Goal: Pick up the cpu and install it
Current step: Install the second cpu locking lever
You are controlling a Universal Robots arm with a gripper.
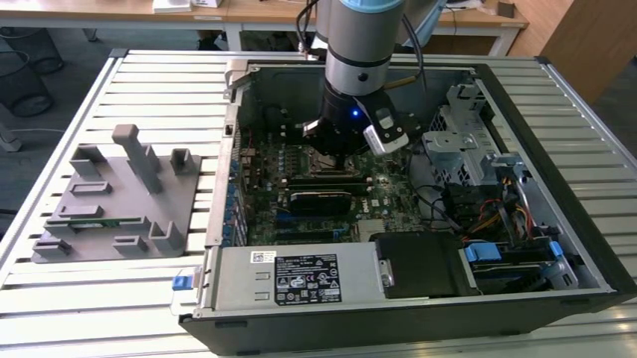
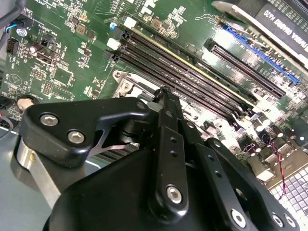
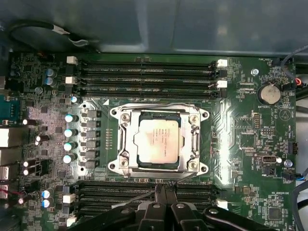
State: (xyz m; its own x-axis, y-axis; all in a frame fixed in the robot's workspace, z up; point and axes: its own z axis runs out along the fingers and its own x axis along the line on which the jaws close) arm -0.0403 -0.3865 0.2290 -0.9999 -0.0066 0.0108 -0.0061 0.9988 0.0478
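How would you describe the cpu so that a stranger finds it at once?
Look inside the open computer case, at the green motherboard. Between the two banks of black memory slots sits a silver metal socket frame. The cpu lies inside it: a flat, pale grey square, the board's one plain metal plate.

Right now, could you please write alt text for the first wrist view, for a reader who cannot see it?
A silver-grey cpu lies flat in the metal socket frame at the middle of a green motherboard. Black memory slots run along both sides of the socket, and the dark gripper sits at the socket's edge.
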